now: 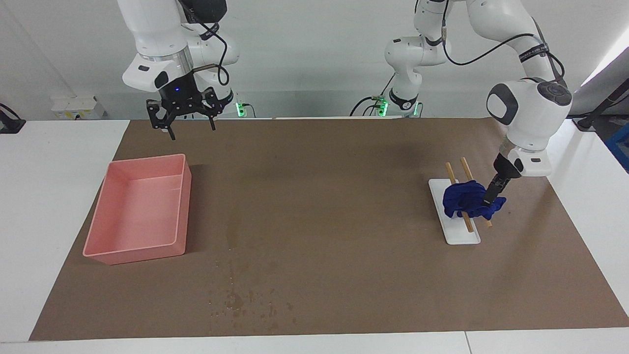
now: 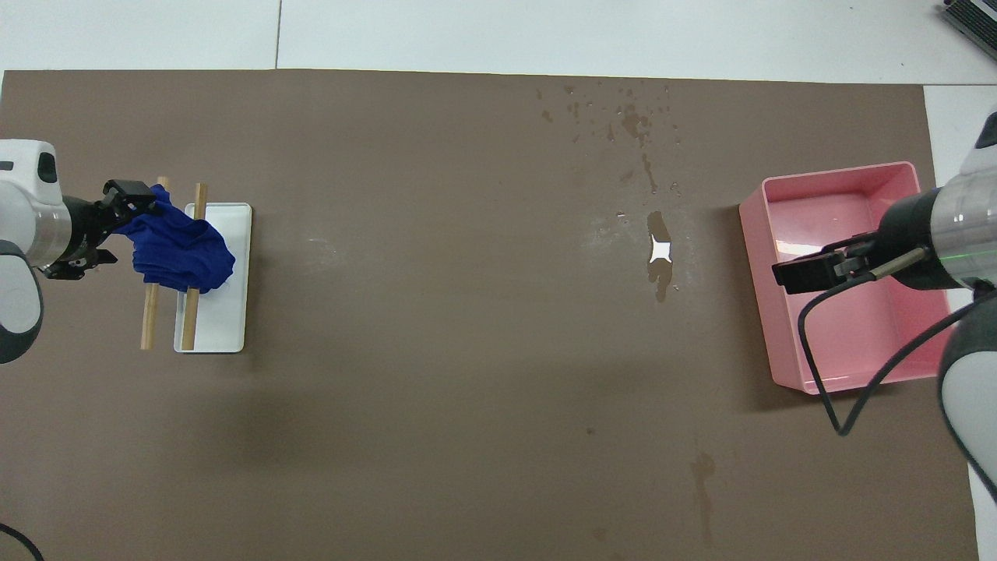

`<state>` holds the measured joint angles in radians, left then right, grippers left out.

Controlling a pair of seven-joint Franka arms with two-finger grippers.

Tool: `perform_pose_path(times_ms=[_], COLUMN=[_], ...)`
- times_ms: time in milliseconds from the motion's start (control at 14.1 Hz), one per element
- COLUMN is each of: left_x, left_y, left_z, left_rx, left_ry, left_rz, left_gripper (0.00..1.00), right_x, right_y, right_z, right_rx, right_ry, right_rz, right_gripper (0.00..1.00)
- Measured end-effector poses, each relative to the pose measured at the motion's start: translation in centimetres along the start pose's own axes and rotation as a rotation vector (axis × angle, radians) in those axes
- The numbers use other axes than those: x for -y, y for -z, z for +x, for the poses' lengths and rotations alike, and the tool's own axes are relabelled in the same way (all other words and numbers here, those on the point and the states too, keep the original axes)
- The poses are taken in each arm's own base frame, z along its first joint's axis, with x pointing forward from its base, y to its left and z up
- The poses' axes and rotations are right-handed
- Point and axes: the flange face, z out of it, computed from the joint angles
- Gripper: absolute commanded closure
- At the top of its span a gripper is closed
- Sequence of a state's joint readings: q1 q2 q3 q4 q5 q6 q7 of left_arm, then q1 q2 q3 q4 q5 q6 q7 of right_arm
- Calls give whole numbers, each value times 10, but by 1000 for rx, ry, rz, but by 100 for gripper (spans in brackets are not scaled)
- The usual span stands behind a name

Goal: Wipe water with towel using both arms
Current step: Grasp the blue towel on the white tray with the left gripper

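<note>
The blue towel (image 1: 466,199) lies bunched over two wooden sticks on a small white tray (image 1: 462,236) toward the left arm's end of the table. My left gripper (image 1: 488,200) is down at the towel's edge and open. It also shows in the overhead view (image 2: 148,209) with the towel (image 2: 183,249). The water (image 1: 235,300) is a patch of dark speckles on the brown mat, farther from the robots than the pink tray. It also shows in the overhead view (image 2: 635,121), with a shiny puddle (image 2: 660,253). My right gripper (image 1: 186,125) is open and empty, up in the air.
A pink tray (image 1: 147,160) stands empty toward the right arm's end; in the overhead view the right gripper (image 2: 787,274) hangs over the tray (image 2: 837,173). The wooden sticks (image 2: 148,319) stick out past the white tray (image 2: 226,327). A faint stain (image 2: 703,467) lies nearer the robots.
</note>
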<state>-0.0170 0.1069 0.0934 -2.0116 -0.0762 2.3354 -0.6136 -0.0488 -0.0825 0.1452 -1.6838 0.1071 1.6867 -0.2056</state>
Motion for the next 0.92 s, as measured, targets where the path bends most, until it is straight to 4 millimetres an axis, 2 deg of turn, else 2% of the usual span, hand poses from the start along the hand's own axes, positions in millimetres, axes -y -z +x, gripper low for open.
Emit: perform_pose_path(times_ms=[141, 424, 495, 566, 707, 778, 919], left_x=[0, 2, 2, 2, 0, 0, -6], left_y=[-1, -7, -10, -11, -12, -11, -7], left_z=[1, -1, -3, -4, -6, -6, -8], left_rx=[-8, -32, -37, -40, -42, -42, -48], left_ry=[17, 32, 33, 35, 33, 34, 32], left_rz=[-23, -52, -56, -60, -63, -65, -82], left_gripper=[0, 0, 6, 20, 96, 100, 100], right_x=[-3, 16, 16, 16, 16, 17, 18], right_y=[-5, -31, -34, -37, -40, -39, -40], right_z=[-1, -1, -2, -4, -5, -6, -9], right_rx=[8, 37, 40, 45, 50, 50, 53], right_ry=[-123, -399, -426, -432, -433, -432, -430], right_rz=[16, 92, 105, 107, 107, 106, 104], right_gripper=[0, 0, 0, 0, 0, 0, 0])
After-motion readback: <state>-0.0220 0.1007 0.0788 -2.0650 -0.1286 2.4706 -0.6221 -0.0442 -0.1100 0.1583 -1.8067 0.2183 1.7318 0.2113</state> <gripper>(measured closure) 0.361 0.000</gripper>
